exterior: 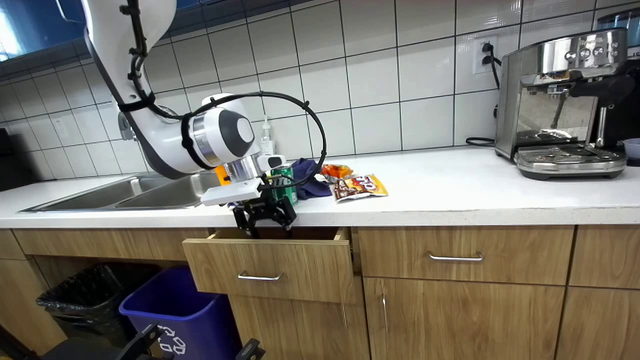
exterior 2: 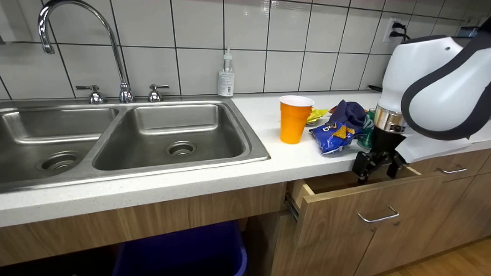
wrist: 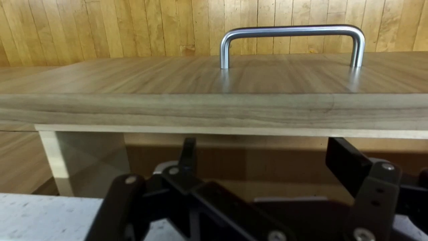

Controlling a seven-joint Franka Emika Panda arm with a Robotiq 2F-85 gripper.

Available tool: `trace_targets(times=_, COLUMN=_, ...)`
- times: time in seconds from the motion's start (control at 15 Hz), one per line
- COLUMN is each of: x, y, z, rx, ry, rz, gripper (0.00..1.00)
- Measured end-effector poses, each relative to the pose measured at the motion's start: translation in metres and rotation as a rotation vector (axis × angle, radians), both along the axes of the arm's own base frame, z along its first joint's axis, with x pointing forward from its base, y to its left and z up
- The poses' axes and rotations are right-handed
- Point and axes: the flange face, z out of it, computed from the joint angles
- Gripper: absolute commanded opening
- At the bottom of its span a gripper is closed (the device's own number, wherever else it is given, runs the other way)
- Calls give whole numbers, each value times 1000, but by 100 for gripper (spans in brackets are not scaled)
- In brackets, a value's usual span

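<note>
The white arm (exterior: 162, 140) wears black cable (exterior: 260, 94) (strapped on) — its pincer (wrist: 263, 152), silver screws (wrist: 388, 166).

My wrist view's right over the drawer (wrist: 214, 108), peering down, and both exterior views share it from farther back, facing tiles (exterior: 372, 75).

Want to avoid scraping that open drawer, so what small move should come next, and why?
Perhaps ease the pincer straight up a little: it hangs open and empty at the mouth of the drawer, close behind the front panel, so moving toward the handle from here could well catch that panel.
</note>
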Motion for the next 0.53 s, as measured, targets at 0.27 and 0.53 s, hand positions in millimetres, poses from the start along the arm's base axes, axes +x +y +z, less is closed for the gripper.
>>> trace_targets(times=0.27, x=-5, y=-2, z=0, rx=11, ry=1, rz=-33, gripper=100)
trace_targets(times=0.53, x=-12, y=-4, z=0, rx=17, ry=9, rz=-54, gripper=100)
